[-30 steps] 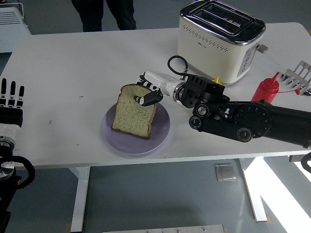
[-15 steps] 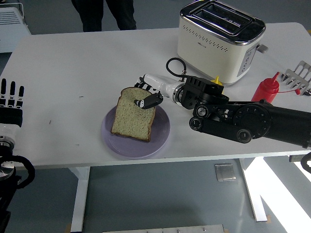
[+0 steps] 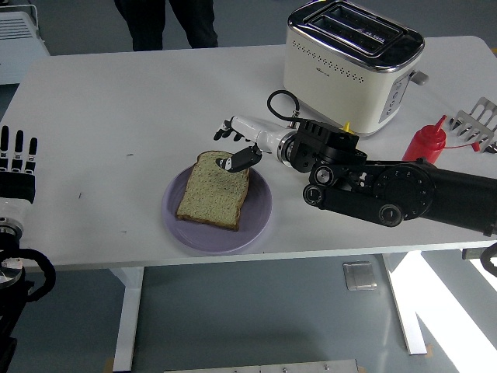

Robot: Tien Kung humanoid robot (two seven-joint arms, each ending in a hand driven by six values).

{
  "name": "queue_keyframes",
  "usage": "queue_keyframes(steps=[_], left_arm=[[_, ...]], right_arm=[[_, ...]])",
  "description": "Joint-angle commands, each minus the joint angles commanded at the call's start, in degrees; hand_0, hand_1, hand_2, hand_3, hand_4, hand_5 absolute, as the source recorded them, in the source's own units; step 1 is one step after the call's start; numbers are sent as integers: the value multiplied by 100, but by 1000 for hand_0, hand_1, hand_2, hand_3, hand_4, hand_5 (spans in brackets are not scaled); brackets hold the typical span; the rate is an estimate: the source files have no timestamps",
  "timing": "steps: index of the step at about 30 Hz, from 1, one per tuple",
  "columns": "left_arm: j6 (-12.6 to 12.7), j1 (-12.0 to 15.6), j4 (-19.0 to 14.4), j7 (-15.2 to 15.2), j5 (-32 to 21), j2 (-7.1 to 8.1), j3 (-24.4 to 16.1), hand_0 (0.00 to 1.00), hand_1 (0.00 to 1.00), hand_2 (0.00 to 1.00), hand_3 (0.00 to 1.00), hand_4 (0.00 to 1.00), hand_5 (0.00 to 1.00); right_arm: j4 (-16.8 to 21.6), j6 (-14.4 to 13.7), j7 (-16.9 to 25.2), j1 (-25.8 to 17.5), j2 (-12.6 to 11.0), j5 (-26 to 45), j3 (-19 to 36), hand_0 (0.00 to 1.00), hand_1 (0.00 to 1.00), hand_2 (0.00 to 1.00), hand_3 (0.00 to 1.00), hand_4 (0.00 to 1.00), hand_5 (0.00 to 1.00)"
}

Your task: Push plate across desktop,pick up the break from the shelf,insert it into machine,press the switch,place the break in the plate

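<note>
We list: right hand (image 3: 237, 148), fingers (image 3: 227, 130) spread, thumb tip at the top edge of the bread slice (image 3: 213, 189); slice flat on the purple plate (image 3: 260, 214); toaster (image 3: 351, 62) behind, on our desk (image 3: 116, 116); left hand (image 3: 17, 167) at the edge, fingers straight.

The wide white tabletop (image 3: 116, 116) looks smooth and matt, like laminate. On it, the round lilac plate (image 3: 260, 221) has a soft satin sheen, plastic or glazed (hard to tell which). The tan slice of bread (image 3: 211, 193) is porous and rough, with a darker crust edge. The cream two-slot toaster (image 3: 349, 66) has a glossy enamelled body and a polished chrome top. The red squeeze bottle (image 3: 424, 142) is shiny plastic. The right robot hand (image 3: 237, 148) shows glossy white shells and black fingertips; its arm is matt black metal.
</note>
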Motion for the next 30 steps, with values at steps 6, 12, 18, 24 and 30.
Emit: queue_keyframes(steps=[6,12,18,24,30], left_arm=[[-2,20,-22,0,6,2,-32,772,720,680,652,601,995],[-18,52,-68,24,13,-4,-54,773,720,679,651,600,994],[-27,88,-127,47,25,-15,-64,773,717,678,651,600,994],[-38,131,-237,82,19,-24,-93,773,717,678,651,600,995],[-47,199,-375,120,-44,-18,-162,772,717,677,650,601,995]], right_arm=[[226,-48,17,-22,-131,-144,467,780,797,834,776,665,290],[550,-360,193,-42,-321,-16,1078,748,742,751,716,694,335],[1049,-853,534,-126,-593,426,1796,716,700,689,665,697,345],[1704,-1305,1080,-452,-1109,1124,2644,712,679,656,637,694,344],[2370,-1364,1515,-1091,-1658,1825,3583,717,687,657,633,698,349]])
